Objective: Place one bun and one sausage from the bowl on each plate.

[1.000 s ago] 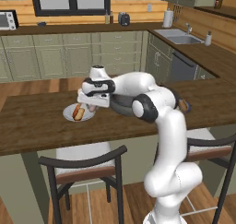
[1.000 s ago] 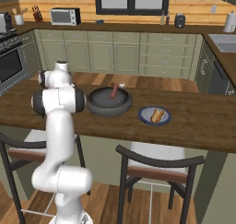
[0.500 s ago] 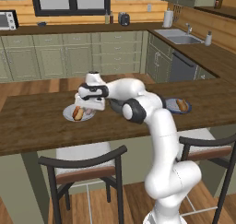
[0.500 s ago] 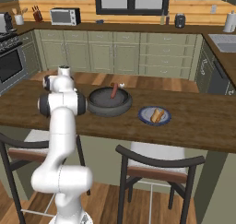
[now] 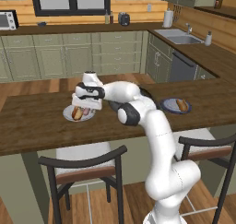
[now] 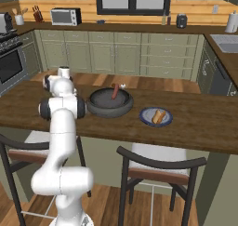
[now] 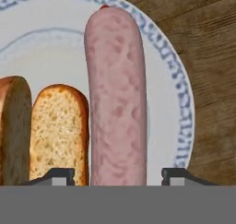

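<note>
Right now your gripper [image 7: 118,174] is hanging low over the pale plate [image 7: 177,103], and you are looking at jaws standing apart, one tip at either side of the sausage [image 7: 117,98] with a gap showing between each tip and the meat, so nothing is being squeezed. In the hand view the sausage is lying flat on that plate, running from six o'clock up to twelve, and a cut bun [image 7: 57,131] is sitting just beside it at its nine o'clock, the crumb side facing you. The plate's patterned rim is curving round from twelve to four o'clock, with the dark wooden surface [image 7: 212,43] showing beyond it.

From the left base view you are seeing the gripper [image 5: 85,104] reaching over the pale plate [image 5: 69,116] on the near run of the surface [image 5: 32,126], with the bun [image 5: 77,112] lying on it under the hand. Well apart, at that plate's three o'clock, the blue-grey plate [image 5: 171,107] is carrying a second bun [image 5: 182,105].

From the right base view the bowl [image 6: 110,104] is sitting between the arm and the blue-grey plate [image 6: 155,116], and a sausage [image 6: 114,91] is leaning up out of it. The bowl is resting just beside that plate's nine o'clock edge, not touching it.
</note>
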{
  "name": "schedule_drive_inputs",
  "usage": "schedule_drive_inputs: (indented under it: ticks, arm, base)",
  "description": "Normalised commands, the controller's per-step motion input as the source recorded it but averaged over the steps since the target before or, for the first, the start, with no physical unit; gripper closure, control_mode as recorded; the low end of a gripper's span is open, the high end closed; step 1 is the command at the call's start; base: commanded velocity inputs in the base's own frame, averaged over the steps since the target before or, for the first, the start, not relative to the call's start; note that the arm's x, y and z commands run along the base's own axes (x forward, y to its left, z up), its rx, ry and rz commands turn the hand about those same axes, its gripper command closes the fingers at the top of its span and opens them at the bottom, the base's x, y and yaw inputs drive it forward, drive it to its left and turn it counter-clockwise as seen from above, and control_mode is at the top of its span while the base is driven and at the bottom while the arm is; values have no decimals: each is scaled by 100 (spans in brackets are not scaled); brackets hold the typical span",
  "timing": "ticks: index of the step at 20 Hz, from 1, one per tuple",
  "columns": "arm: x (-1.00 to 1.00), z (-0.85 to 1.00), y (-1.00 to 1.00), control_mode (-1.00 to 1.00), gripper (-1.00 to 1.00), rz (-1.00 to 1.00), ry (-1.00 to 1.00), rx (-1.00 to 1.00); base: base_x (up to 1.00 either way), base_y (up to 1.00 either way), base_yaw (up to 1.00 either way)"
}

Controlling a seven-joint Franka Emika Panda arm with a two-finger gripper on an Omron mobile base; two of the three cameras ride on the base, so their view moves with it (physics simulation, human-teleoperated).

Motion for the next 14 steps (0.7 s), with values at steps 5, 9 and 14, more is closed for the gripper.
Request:
schedule_drive_inputs:
  ticks: [5, 9, 14]
  arm:
    - [-61, 31, -66, -100, -100, -3, -9, 4]
    - [-100, 37, -100, -100, -100, 0, -20, 8]
    - [-35, 26, -100, -100, -100, -9, -8, 1]
  base:
    - [0, 0, 0]
    - [0, 0, 0]
    - [0, 0, 0]
